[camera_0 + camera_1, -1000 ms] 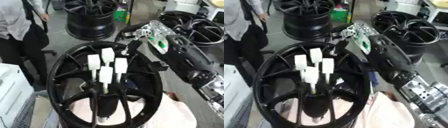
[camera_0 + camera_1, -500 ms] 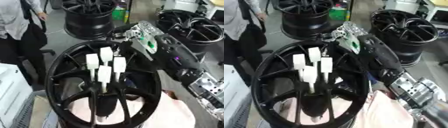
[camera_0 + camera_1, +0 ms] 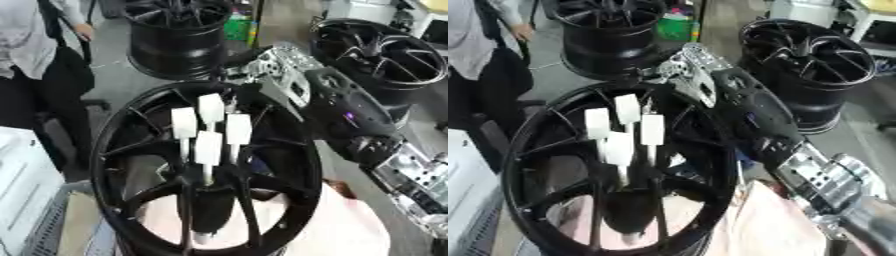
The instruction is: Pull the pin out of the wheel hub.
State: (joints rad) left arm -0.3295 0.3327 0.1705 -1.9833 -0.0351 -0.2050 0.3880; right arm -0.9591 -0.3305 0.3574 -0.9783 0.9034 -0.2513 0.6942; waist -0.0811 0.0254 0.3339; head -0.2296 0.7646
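We see a grey floor (image 3: 118,80) carrying two spare black wheels: one (image 3: 179,37) toward its far edge, another (image 3: 815,70) toward its far right. The nearest wheel hub (image 3: 206,170) stands above a pale pink cloth (image 3: 341,225); what bears it we cannot tell.

Grey concrete floor (image 3: 118,75) runs across the room, lit evenly from above. At twelve o'clock a spare black wheel rim (image 3: 178,31) stands on it, with something green (image 3: 675,28) just behind. Another black rim (image 3: 811,65) stands at two o'clock, pale furniture (image 3: 420,17) beyond it. At eight o'clock sits a white box-like unit (image 3: 26,190). Pinkish cloth (image 3: 763,227) lies at five o'clock.
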